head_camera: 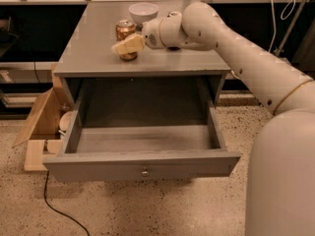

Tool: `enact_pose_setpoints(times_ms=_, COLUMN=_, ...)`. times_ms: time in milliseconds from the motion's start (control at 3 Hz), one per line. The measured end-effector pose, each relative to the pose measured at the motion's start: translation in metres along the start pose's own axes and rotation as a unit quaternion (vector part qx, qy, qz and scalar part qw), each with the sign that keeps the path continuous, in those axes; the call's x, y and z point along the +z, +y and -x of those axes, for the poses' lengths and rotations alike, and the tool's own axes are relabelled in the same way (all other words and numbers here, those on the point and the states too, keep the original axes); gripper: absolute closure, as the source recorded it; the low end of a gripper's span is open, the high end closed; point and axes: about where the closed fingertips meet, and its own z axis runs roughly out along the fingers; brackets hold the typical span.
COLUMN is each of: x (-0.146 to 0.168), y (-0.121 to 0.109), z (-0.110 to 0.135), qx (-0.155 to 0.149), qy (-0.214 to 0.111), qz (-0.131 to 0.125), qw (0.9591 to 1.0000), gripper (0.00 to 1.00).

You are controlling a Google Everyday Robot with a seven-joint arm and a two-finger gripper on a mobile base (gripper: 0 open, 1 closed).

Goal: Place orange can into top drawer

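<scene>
The orange can (125, 30) stands upright on the grey cabinet top (91, 48), towards the front. My gripper (127, 45) reaches in from the right and is right at the can, covering its lower front. The top drawer (142, 162) is pulled wide open below, with a round metal knob (144, 172) at the centre of its front panel. Its inside (142, 136) holds nothing.
A white bowl (143, 11) stands just behind the can. My arm (231, 53) crosses the right side of the cabinet top. An open cardboard box (42, 117) sits on the floor at the left, and a dark cable (59, 208) runs over the speckled floor.
</scene>
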Motion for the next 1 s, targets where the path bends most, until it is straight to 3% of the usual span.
enact_pose_setpoints(times_ms=333, x=0.015, y=0.003, z=0.005, qx=0.001, qy=-0.006, qz=0.01, qw=0.9999, gripper=0.05)
enact_pose_setpoints(times_ms=667, x=0.025, y=0.003, z=0.009, qx=0.002, qy=-0.016, qz=0.015, qw=0.9998, gripper=0.22)
enact_pose_setpoints(times_ms=1000, x=0.029, y=0.001, z=0.011, qx=0.004, qy=-0.03, qz=0.018, qw=0.9994, gripper=0.45)
